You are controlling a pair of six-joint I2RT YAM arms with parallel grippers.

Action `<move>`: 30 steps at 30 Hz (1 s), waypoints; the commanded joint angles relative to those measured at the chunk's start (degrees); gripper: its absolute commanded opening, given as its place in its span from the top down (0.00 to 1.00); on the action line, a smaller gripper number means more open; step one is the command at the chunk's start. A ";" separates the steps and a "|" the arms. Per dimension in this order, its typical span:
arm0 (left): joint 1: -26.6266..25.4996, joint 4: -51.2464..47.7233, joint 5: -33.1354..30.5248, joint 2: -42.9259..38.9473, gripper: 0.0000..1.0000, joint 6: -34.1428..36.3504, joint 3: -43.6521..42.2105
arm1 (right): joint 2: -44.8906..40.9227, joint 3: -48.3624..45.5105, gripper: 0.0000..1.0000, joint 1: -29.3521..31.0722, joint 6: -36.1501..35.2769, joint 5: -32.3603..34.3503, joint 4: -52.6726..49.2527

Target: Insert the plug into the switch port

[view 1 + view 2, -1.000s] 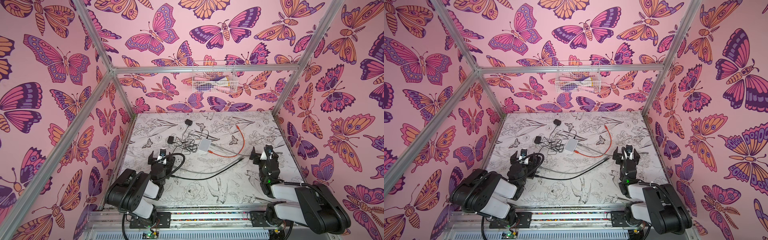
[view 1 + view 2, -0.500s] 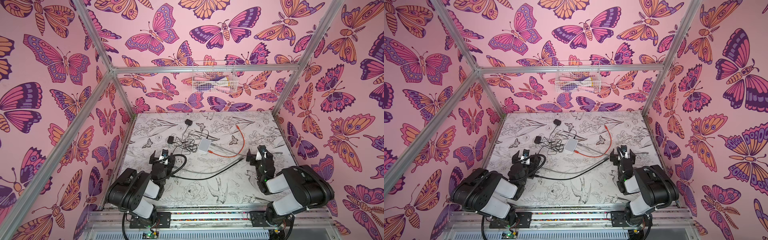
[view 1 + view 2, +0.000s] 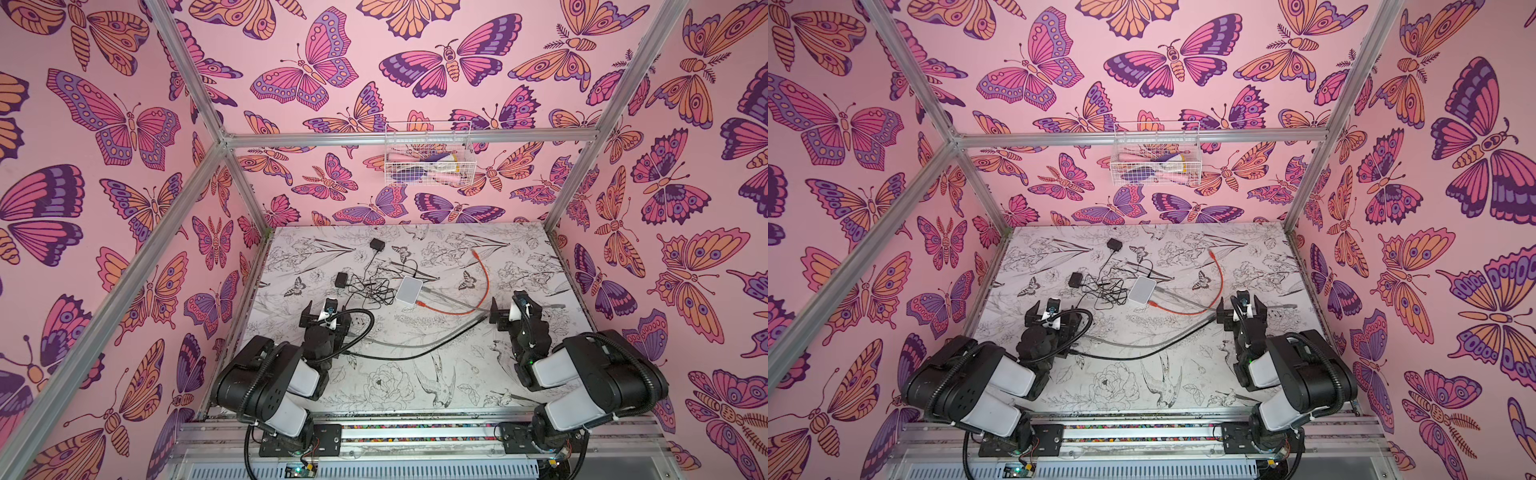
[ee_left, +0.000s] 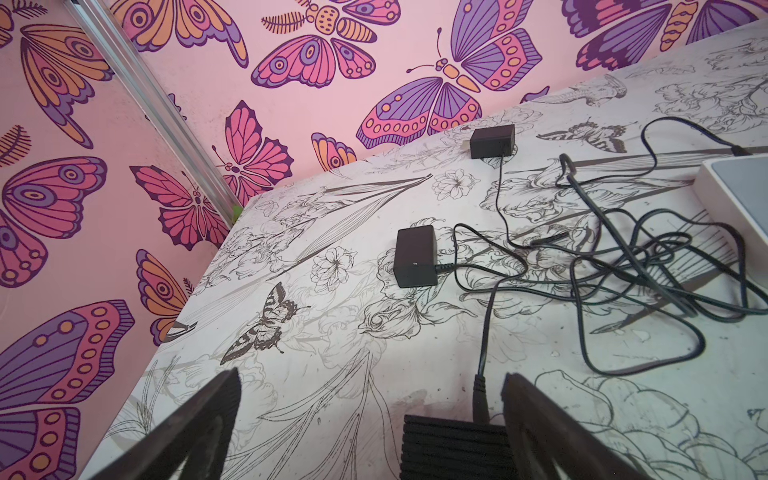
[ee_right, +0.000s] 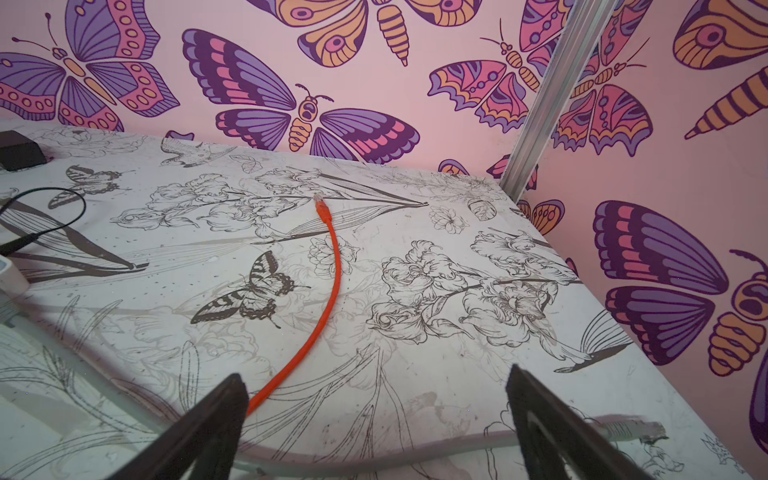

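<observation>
Nearest, the left claw (image 3: 325,318) and the right claw (image 3: 515,311) stood low over the worktop (image 3: 395,326), each spread wide and holding nothing. Beyond and between them the white switch (image 3: 409,289) lay flat. In both top views a tangle of black leads (image 3: 374,291) and two black adapters (image 3: 341,279) lay to its left.

The orange cable (image 5: 338,274) had its near plug (image 3: 420,304) just beside the switch's near edge; whether it was seated in a port could not be told. The cable curved past the right claw and ran on toward the back wall. Its far plug (image 5: 319,204) lay loose on the worktop, its long axis running near to far and its tip pointing at that wall.

Farthest, a white wire basket (image 3: 428,183) hung on the back rail, holding pink, purple, white and yellow items too small to identify.
</observation>
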 commanded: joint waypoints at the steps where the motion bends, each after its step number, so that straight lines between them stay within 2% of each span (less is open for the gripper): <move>1: 0.55 2.05 0.58 0.83 0.01 -0.39 0.92 | 0.40 -0.04 0.01 0.33 -0.40 -0.05 2.10; 6: 2.00 2.02 1.40 1.23 0.01 -2.28 1.01 | 0.42 1.69 0.01 0.34 1.17 3.77 -0.25; 9: 6.84 2.07 6.96 3.64 0.02 -7.21 1.27 | 0.40 2.66 0.01 0.34 1.87 5.22 -2.24; 19: 7.73 1.73 7.86 4.41 0.01 -7.09 2.50 | 0.16 4.04 0.01 -0.05 2.88 6.41 -5.19; 26: 8.00 1.18 7.71 4.41 0.01 -7.31 2.80 | -2.12 10.38 0.01 -2.47 6.40 7.14 -20.00; 30: 9.11 -4.44 7.47 2.82 0.01 -8.65 5.00 | -2.15 14.18 0.01 -4.56 9.35 7.22 -27.70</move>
